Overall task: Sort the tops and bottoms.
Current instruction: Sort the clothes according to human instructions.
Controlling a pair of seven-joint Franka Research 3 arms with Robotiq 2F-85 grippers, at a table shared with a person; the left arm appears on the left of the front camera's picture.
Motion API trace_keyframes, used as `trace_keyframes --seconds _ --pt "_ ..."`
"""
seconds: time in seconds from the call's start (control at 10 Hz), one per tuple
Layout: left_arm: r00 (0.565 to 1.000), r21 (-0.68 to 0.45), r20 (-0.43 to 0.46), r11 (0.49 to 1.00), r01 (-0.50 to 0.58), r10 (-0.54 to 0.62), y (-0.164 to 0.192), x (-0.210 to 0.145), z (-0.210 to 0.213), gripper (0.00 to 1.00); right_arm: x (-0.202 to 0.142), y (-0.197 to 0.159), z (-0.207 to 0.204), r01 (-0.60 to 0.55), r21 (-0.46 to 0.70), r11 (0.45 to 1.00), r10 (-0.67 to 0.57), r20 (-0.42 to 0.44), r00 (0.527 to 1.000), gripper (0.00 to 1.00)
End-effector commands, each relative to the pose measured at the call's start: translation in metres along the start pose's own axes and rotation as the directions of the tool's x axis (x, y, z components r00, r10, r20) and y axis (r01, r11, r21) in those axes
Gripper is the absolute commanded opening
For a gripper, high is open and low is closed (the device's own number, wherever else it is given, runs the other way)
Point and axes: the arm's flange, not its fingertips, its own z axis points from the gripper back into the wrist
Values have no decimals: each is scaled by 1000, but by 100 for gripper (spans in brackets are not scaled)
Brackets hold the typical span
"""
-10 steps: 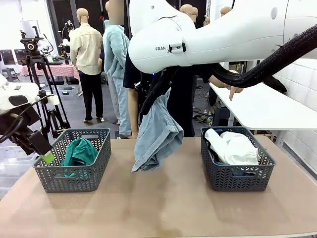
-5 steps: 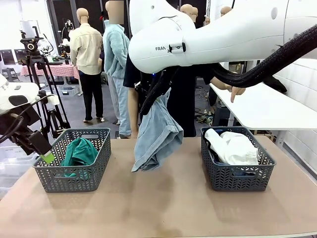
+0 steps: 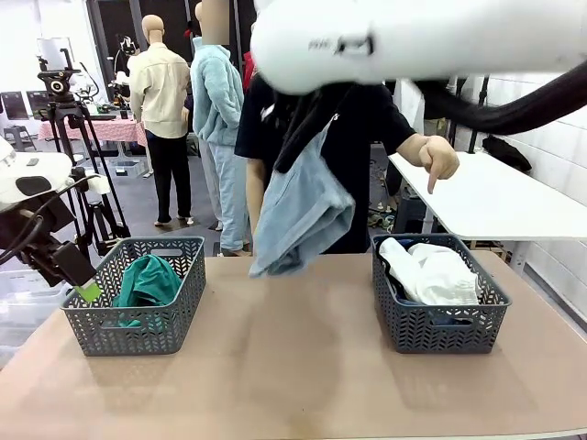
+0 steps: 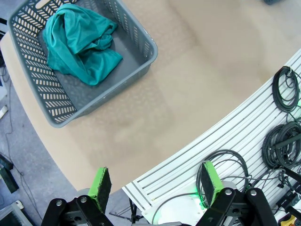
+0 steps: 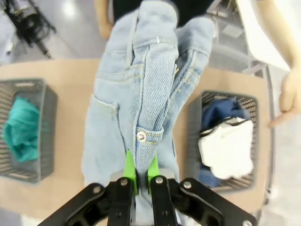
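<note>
Though no lettering legible, right hand [image 5: 139, 176] clamped on pale denim shorts [image 5: 141, 103]; left hand [image 4: 155, 188] wide, empty.

The pale denim shorts [image 3: 301, 215] hang bunched and clear of the counter [image 3: 293, 367], pinched at the waistband, by a metal button, in the right gripper [image 5: 140, 170]; a back pocket shows on one panel. The teal-green shirt [image 3: 147, 282] lies crumpled in the left grey basket [image 3: 138, 335]. The white shirt [image 3: 431, 272] is heaped in the right basket [image 3: 440, 330], and beneath it sits dark blue fabric [image 5: 221, 109], probably the jeans, though little of it shows.
</note>
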Motion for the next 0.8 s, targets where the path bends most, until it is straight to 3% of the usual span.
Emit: trace_keyframes --seconds 0.0,0.4,0.5,0.6,0.7 --pt "1000 -7 -1 1000 7 -7 1 -4 -3 100 5 -40 36 64 -95 993 -56 77 995 0" --pt "1000 -7 -1 1000 7 -7 1 -4 -3 100 -6 -137 51 208 -207 956 -218 -22 976 0" --pt "1000 -7 -1 1000 7 -7 1 -4 -3 100 -7 -151 44 307 -198 931 -305 42 951 0" --pt "1000 -7 -1 1000 7 -7 1 -4 -3 100 6 -127 57 170 -198 965 -175 -7 985 0" --pt "1000 -7 -1 1000 7 -7 1 -4 -3 100 6 -127 57 170 -198 965 -175 -7 985 0"
